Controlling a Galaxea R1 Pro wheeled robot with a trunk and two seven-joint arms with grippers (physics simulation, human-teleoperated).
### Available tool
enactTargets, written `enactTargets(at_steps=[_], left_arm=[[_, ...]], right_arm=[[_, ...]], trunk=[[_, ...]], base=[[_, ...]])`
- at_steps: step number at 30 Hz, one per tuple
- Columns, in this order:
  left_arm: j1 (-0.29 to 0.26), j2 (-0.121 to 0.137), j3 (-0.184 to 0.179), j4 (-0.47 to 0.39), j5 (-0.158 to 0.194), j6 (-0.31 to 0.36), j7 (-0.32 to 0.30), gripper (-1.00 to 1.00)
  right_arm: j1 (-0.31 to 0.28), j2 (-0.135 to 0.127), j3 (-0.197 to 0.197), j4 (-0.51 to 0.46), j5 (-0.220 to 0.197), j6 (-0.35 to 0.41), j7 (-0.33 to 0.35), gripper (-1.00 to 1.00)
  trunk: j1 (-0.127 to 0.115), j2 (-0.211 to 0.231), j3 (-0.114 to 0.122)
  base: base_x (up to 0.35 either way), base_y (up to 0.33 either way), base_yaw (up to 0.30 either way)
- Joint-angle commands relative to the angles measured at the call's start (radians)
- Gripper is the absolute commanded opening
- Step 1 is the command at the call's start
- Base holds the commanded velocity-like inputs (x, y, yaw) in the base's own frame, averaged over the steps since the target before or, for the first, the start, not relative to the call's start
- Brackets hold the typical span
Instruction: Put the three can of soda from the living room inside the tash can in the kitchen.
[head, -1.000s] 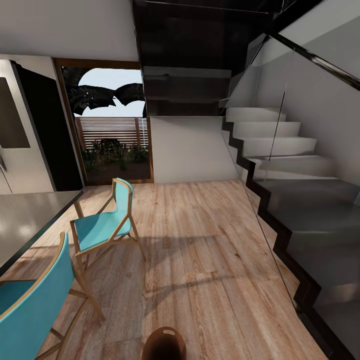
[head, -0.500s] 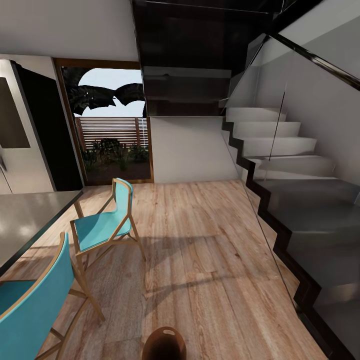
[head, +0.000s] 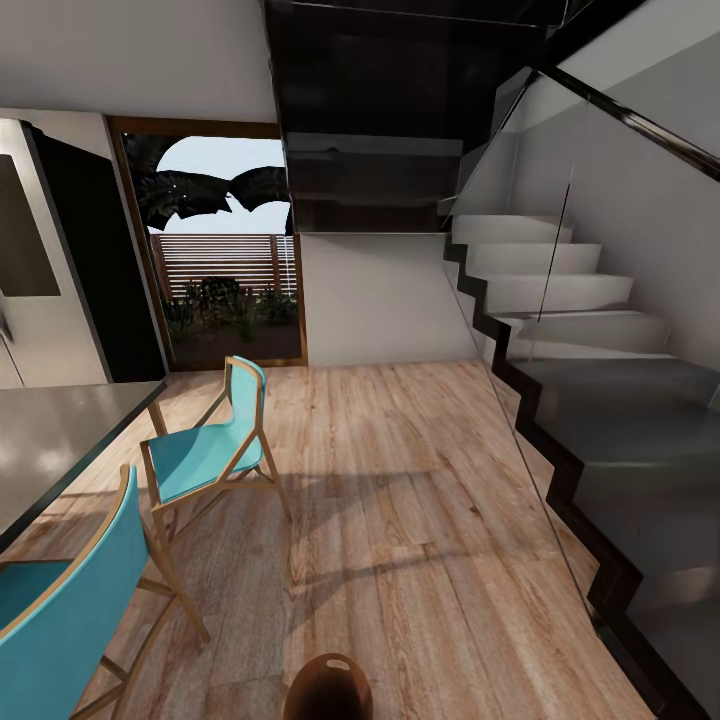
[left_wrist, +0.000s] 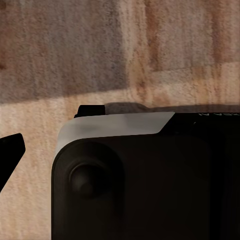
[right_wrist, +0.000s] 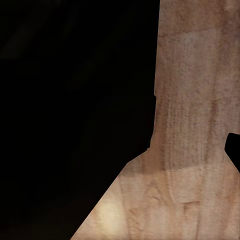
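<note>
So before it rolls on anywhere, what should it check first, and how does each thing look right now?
1. Bin located: ok. The brown trash can stands on the wood floor at the bottom edge of the head view.
2. Path ahead free: ok. Bare floor runs toward the glass door.
3. Side clearance: not ok. Two turquoise chairs stand close on the left, the staircase on the right.
4. Soda can in a claw: not ok. The wrist views show dark robot parts over floor, no orange can.
5. Claws open or shut: cannot tell.
6. In the kitchen: ok. The steel fridge is on the left.
</note>
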Motion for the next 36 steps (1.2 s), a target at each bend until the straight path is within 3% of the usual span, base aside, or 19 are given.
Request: enactTargets(at_steps=[1,36], left_arm=[[0.0,0.0,0.0,0.0,0.0,0.0,0.0,1.0],[0.0,0.0,0.0,0.0,0.0,0.0,0.0,1.0]], right_arm=[[0.0,0.0,0.0,0.0,0.0,0.0,0.0,1.0],[0.0,0.0,0.0,0.0,0.0,0.0,0.0,1.0]], trunk=[[0.0,0.0,0.0],[0.0,0.0,0.0]], base=[[0.0,0.0,0.0],[0.0,0.0,0.0]])
